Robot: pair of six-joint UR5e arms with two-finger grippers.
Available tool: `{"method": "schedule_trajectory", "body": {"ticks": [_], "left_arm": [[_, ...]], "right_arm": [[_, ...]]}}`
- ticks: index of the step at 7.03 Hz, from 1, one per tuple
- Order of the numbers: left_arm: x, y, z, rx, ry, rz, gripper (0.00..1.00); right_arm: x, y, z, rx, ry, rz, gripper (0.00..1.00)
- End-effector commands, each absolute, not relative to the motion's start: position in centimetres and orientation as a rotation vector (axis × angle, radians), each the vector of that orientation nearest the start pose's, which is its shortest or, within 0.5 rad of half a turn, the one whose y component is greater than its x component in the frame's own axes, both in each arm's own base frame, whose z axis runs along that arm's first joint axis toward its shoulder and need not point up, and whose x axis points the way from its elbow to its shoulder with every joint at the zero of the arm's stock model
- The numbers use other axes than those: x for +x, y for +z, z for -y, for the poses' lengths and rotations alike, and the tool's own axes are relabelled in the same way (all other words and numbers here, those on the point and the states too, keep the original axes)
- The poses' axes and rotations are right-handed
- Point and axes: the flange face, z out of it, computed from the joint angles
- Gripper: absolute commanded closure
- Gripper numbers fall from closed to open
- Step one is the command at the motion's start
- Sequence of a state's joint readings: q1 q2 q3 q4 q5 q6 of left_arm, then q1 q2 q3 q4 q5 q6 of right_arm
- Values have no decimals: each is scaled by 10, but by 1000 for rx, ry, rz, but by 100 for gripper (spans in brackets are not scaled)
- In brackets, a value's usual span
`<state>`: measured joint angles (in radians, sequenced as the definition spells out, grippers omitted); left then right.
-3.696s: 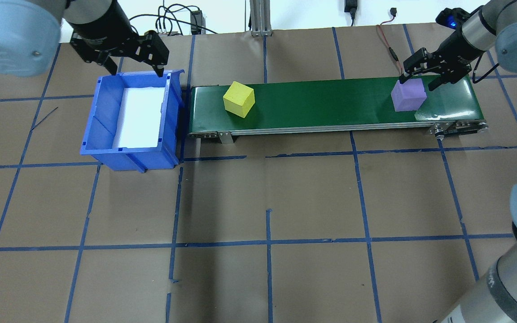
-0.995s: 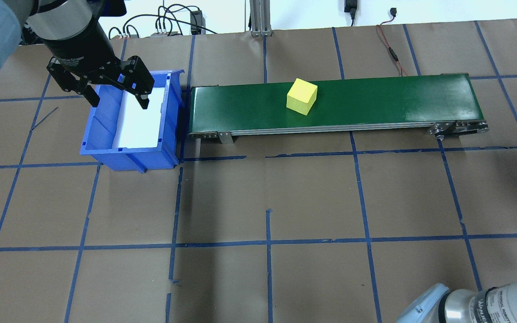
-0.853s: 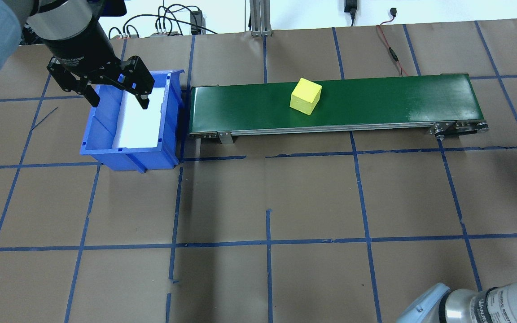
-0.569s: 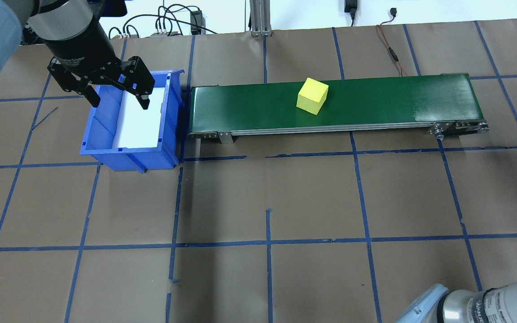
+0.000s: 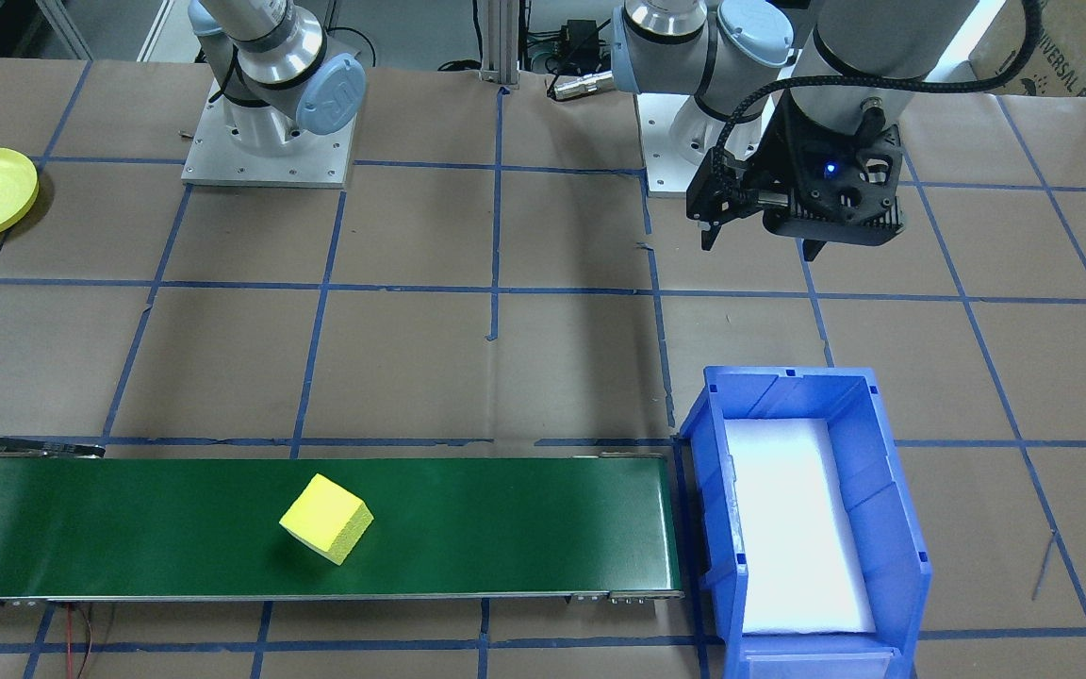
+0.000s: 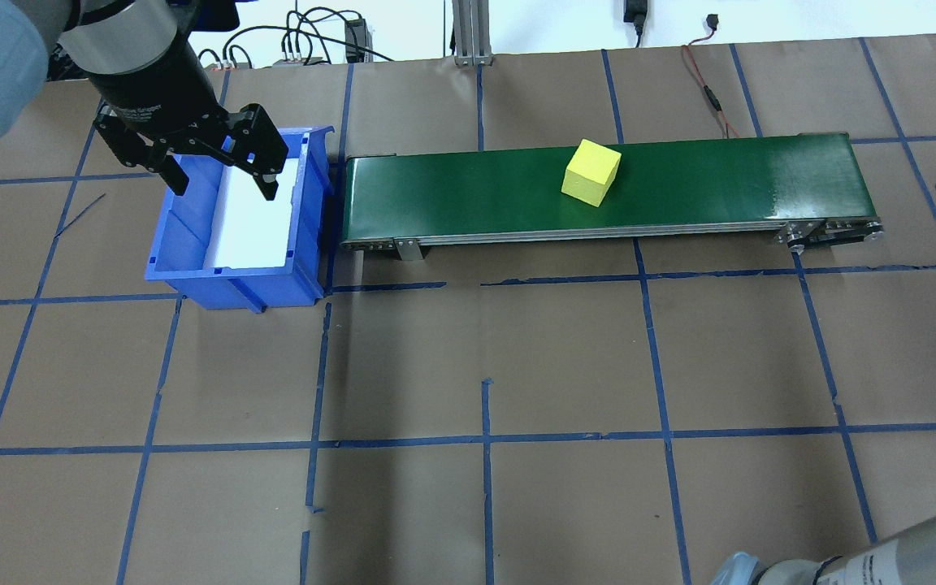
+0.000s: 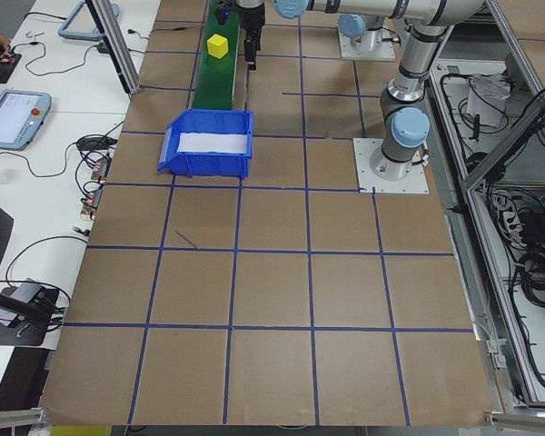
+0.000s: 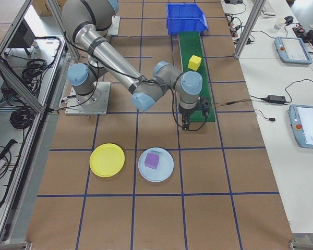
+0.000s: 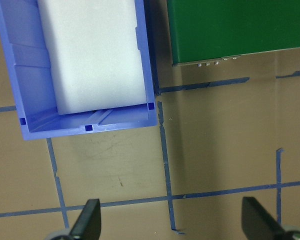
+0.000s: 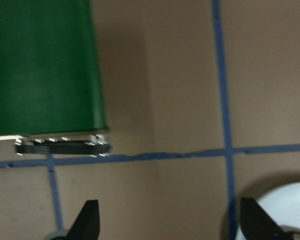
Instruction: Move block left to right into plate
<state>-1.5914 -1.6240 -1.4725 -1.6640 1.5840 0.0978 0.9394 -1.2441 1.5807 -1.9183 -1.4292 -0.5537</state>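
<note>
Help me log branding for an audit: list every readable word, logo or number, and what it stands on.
"UR": logo on the blue joint cap, top left of the front-facing view.
"UNIVERSAL": on the cardboard box; the rest is cut off.
White print on the left gripper, on its black body: too small to read.

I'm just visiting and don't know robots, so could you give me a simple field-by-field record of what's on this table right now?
yellow block: resting on the green conveyor belt, near the belt's middle in the overhead view
purple block: sitting in the pale blue plate
yellow plate: holds nothing, beside the pale blue plate
blue bin: at the belt's left end, white liner inside
left gripper: open, above the bare table beside the bin, holding nothing
right gripper: open, near the belt's right end, holding nothing
</note>
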Motion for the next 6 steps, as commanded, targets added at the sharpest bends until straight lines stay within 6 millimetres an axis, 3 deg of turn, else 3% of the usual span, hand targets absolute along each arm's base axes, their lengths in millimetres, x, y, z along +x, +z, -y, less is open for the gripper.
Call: {"method": "schedule_trajectory", "body": {"ticks": [1, 2, 3, 5, 6], "left_arm": [[-149, 504, 500, 192, 63, -3118, 0], [-149, 507, 499, 187, 51, -3121, 0], [-151, 510, 496, 187, 41, -3124, 0], [-146, 502, 496, 183, 65, -3121, 0], [-145, 498, 495, 183, 77, -3122, 0]], "right_arm": [[-152, 343, 613, 274, -156, -2912, 0], [-130, 343, 626, 362, -211, -2811, 0], [-122, 332, 637, 486, -219, -2774, 0], [-68, 336, 649, 505, -242, -2764, 0], [-60, 335, 655, 542, -278, -2751, 0]]}}
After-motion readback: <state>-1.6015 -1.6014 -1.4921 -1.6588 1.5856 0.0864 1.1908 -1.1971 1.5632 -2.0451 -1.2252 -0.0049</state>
